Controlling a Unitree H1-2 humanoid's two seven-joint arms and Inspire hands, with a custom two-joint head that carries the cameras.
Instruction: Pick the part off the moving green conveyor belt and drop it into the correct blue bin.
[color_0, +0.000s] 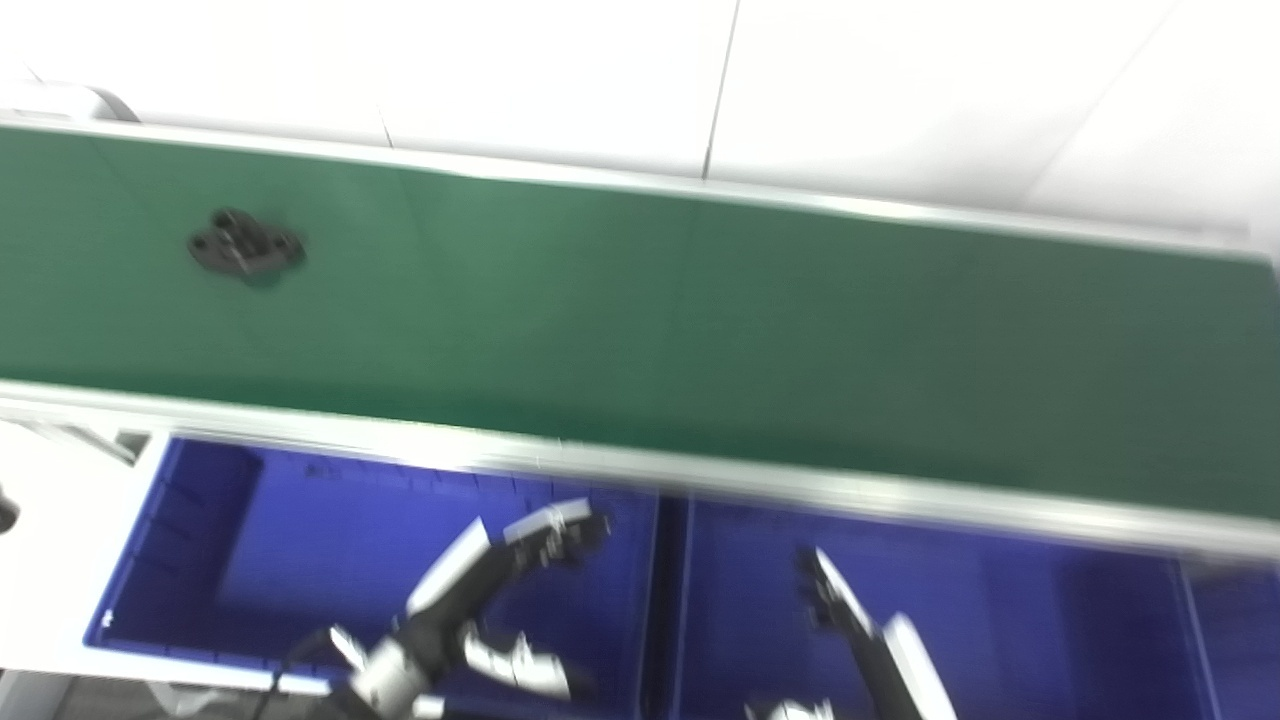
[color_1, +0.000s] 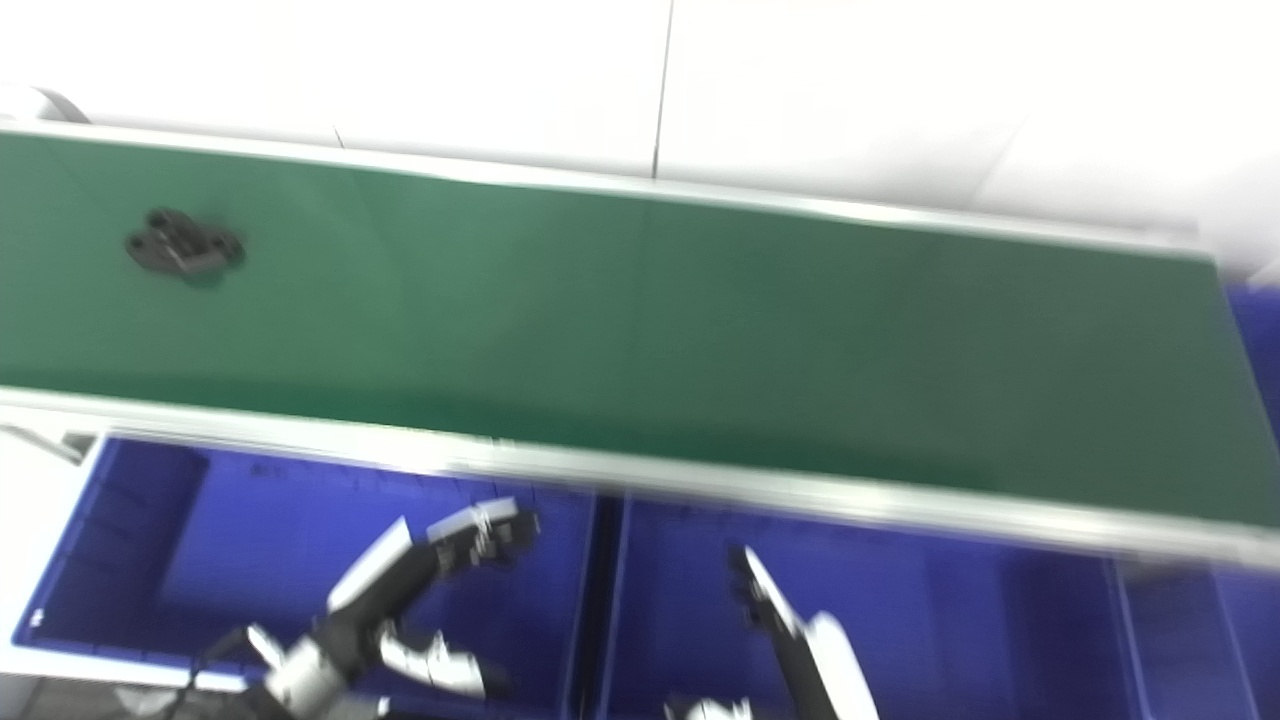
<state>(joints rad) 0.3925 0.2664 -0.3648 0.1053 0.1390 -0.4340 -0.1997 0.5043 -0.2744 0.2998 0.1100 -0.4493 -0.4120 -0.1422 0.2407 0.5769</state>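
Blurred green belt (color_0: 700, 330) slanting across the frame, dark part (color_0: 246, 248) lying on it at ten o'clock, two blue bins (color_0: 300, 560) below the belt's near rail, left hand (color_0: 500, 580) empty with fingers spread over the left bin, right hand (color_0: 850, 610) over the right bin at five o'clock, its fingers too blurred to read

The green belt (color_0: 700, 330) lies open but for a dark part (color_0: 246, 246) at far left.
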